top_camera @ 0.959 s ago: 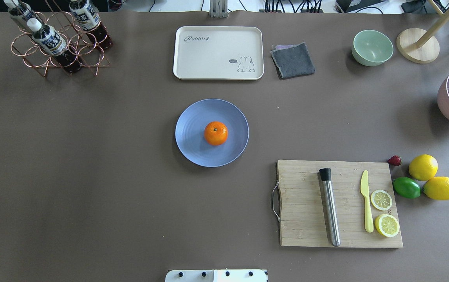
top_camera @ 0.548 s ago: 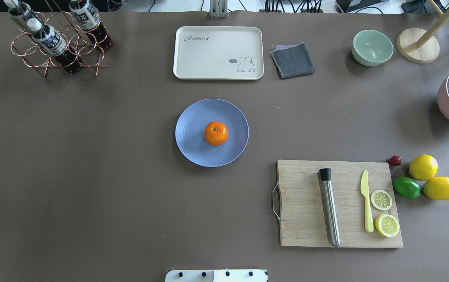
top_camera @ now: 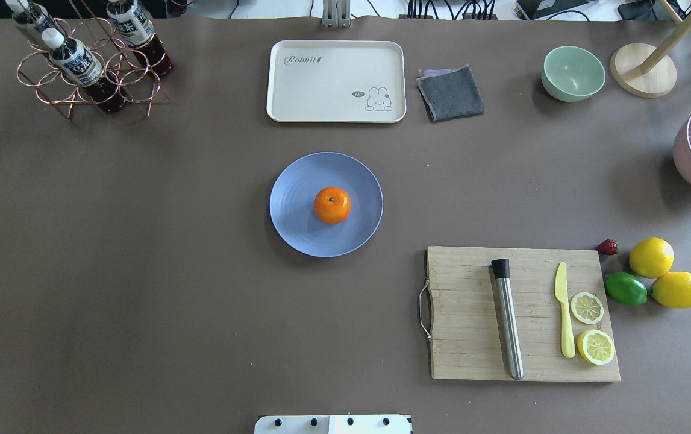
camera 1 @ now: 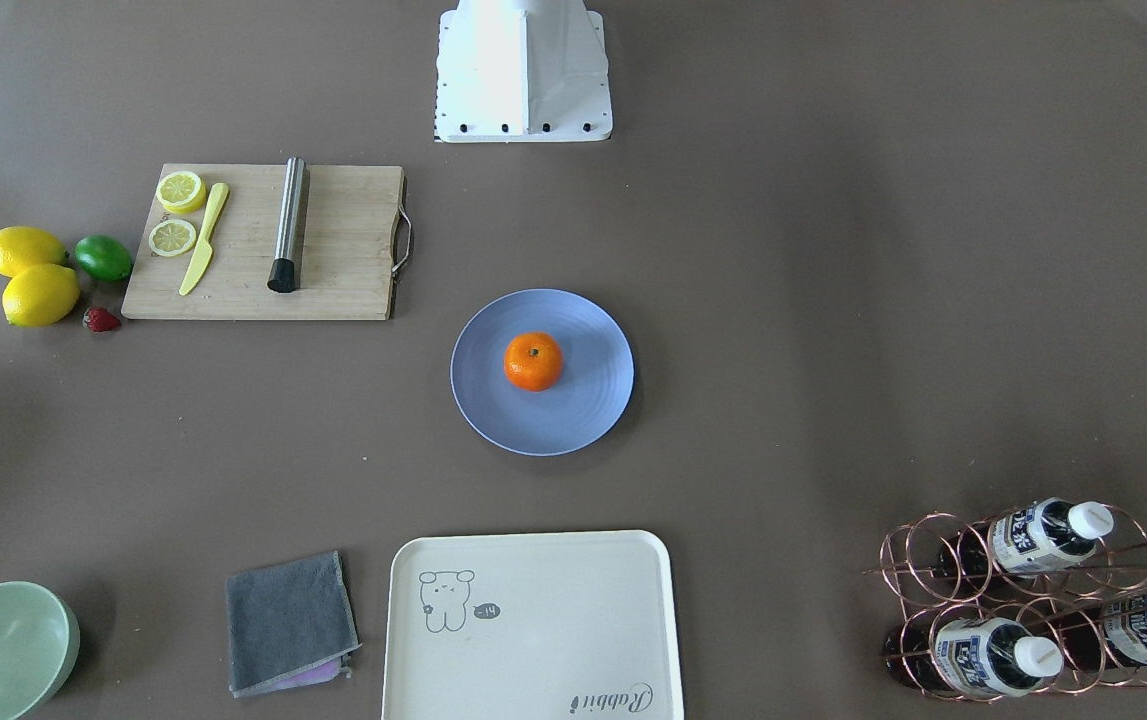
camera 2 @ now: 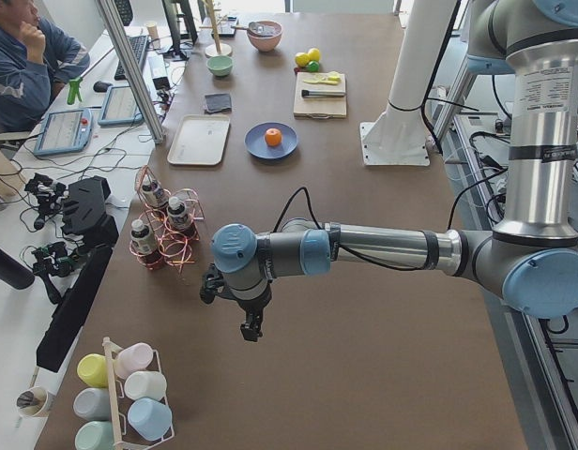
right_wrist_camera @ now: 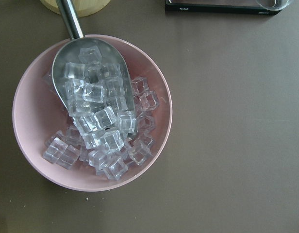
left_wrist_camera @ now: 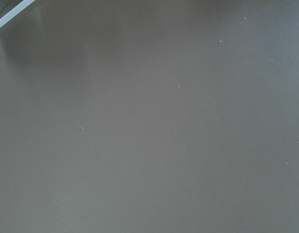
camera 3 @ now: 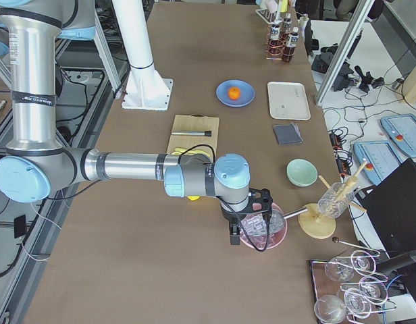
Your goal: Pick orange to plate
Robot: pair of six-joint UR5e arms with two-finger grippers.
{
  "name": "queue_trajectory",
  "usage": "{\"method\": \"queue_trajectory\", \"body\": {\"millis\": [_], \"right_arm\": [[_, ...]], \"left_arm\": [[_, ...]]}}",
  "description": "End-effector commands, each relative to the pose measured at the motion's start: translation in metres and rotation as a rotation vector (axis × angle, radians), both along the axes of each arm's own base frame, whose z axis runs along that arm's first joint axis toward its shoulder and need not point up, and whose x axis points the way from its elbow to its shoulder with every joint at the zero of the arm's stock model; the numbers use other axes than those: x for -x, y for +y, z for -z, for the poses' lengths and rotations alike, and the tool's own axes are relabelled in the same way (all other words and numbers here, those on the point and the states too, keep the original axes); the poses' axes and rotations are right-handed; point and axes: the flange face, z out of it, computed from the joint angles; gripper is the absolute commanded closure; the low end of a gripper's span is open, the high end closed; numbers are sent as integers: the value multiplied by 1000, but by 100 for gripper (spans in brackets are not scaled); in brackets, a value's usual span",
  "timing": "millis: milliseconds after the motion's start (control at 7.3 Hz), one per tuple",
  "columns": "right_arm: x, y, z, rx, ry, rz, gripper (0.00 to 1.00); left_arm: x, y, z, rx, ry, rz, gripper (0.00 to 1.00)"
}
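Observation:
The orange (top_camera: 332, 205) rests near the middle of the periwinkle-blue plate (top_camera: 297, 181) at the table's centre, stem dot up; the front view shows the same orange (camera 1: 533, 361) on the plate (camera 1: 588, 415). No gripper is near either one. The left gripper (camera 2: 251, 330) hangs over bare table far out on the robot's left, close to the bottle rack (camera 2: 162, 230). The right gripper (camera 3: 235, 237) hangs at the opposite end, above the pink bowl of ice (right_wrist_camera: 30, 87). Both show only in the side views, so I cannot tell whether they are open or shut.
A cream tray (top_camera: 335, 81), a grey cloth (top_camera: 450, 92) and a pale green bowl (top_camera: 573, 73) line the far side. The cutting board (top_camera: 472, 337) carries a steel muddler, a yellow knife and lemon slices. Beside it lie two lemons (top_camera: 651, 257), a lime (top_camera: 625, 289) and a strawberry.

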Motion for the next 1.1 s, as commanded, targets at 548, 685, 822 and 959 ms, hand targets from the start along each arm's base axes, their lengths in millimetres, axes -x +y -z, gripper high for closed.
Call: {"method": "queue_trajectory", "body": {"millis": [548, 685, 822, 959], "right_arm": [[0, 1, -2, -2, 0, -1, 0], [0, 1, -1, -14, -1, -1, 0], [0, 4, -5, -11, -1, -1, 0], [0, 3, -4, -17, 0, -1, 0]], "left_arm": [[0, 1, -1, 3, 0, 0, 2], [0, 1, -1, 3, 0, 0, 2], [0, 1, -1, 3, 0, 0, 2], [0, 1, -1, 3, 0, 0, 2]]}}
